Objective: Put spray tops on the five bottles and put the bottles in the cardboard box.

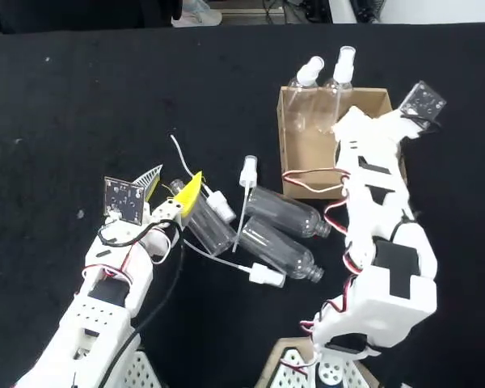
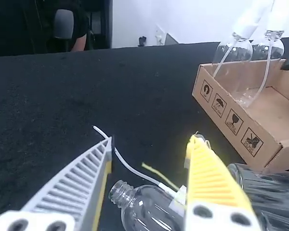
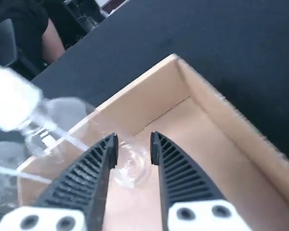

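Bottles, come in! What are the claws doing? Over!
Left claw open, straddling an uncapped bottle. Right claw open, empty, over the cardboard box. Two capped bottles boxed, three lying outside. Loose spray tops among them.

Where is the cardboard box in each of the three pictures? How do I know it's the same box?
High view: the cardboard box sits at the upper right, partly under the right arm.
Left wrist view: it lies beyond the left gripper, outer wall with symbols facing the camera.
Right wrist view: its inside wall is just past the right gripper.
Shared landmark: the two bottles with spray tops standing in it.
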